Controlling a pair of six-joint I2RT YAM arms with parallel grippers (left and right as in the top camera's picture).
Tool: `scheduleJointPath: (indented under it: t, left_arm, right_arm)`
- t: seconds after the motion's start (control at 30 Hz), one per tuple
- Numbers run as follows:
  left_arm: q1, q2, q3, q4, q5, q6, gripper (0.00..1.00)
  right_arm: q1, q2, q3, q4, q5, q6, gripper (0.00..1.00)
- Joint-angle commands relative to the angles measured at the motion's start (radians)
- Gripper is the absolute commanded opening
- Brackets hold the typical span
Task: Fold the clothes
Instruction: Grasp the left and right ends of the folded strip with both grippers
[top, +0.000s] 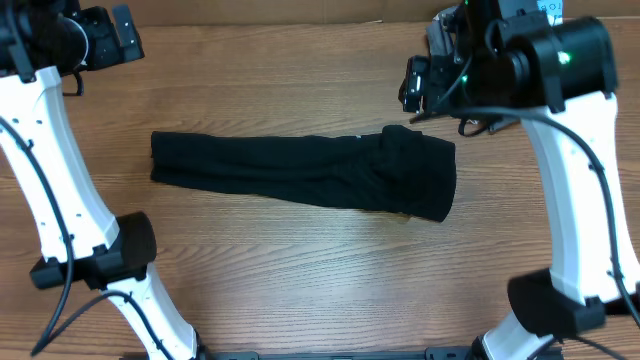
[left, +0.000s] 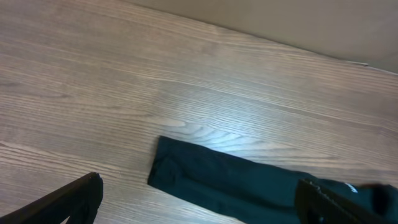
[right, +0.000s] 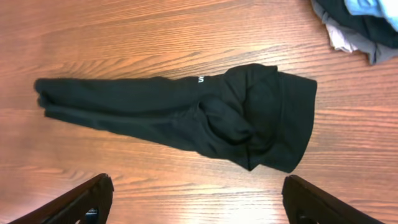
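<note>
The black garment (top: 300, 175) lies on the wooden table as a long, narrow strip running left to right, with a thicker bunched fold at its right end (top: 420, 180). It also shows in the right wrist view (right: 186, 112), with small white lettering (right: 200, 79) on its far edge, and its left end shows in the left wrist view (left: 211, 177). My left gripper (top: 105, 40) (left: 199, 185) is open and empty, raised behind the garment's left end. My right gripper (top: 425, 85) (right: 198, 182) is open and empty, raised behind the garment's right end.
A bundle of grey and light-blue clothes (right: 354, 25) lies at the top right corner of the right wrist view, apart from the black garment. The table's far edge (left: 261, 40) meets a plain wall. Both arm bases stand at the front of the table (top: 100, 260) (top: 550, 300).
</note>
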Motion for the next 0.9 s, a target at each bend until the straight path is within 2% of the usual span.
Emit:
scheduleJointPath:
  t: [0.0, 0.2, 0.33, 0.47, 0.67, 0.87]
  left_arm:
    - [-0.005, -0.060, -0.123, -0.005, 0.034, 0.031, 1.00]
    - [-0.005, -0.170, -0.438, -0.004, 0.032, 0.030, 1.00]
    - [-0.021, -0.190, -0.593, 0.032, -0.007, -0.020, 1.00]
    - [-0.064, -0.215, -0.712, 0.081, -0.048, -0.023, 1.00]
    - [-0.151, -0.369, -0.944, 0.272, -0.106, -0.020, 1.00]
    - [-0.152, -0.577, -1.309, 0.519, -0.107, -0.041, 1.00]
  right_arm:
    - [0.014, -0.094, -0.092, 0.000, 0.020, 0.047, 0.92]
    - [0.014, -0.227, -0.372, 0.005, 0.207, 0.241, 0.94]
    - [0.017, -0.299, -0.546, 0.079, 0.227, 0.302, 0.96]
    - [0.020, -0.375, -0.777, 0.213, 0.204, 0.309, 1.00]
    - [0.020, -0.432, -1.083, 0.425, 0.070, 0.246, 1.00]
    - [0.020, -0.430, -1.156, 0.529, 0.011, 0.166, 1.00]
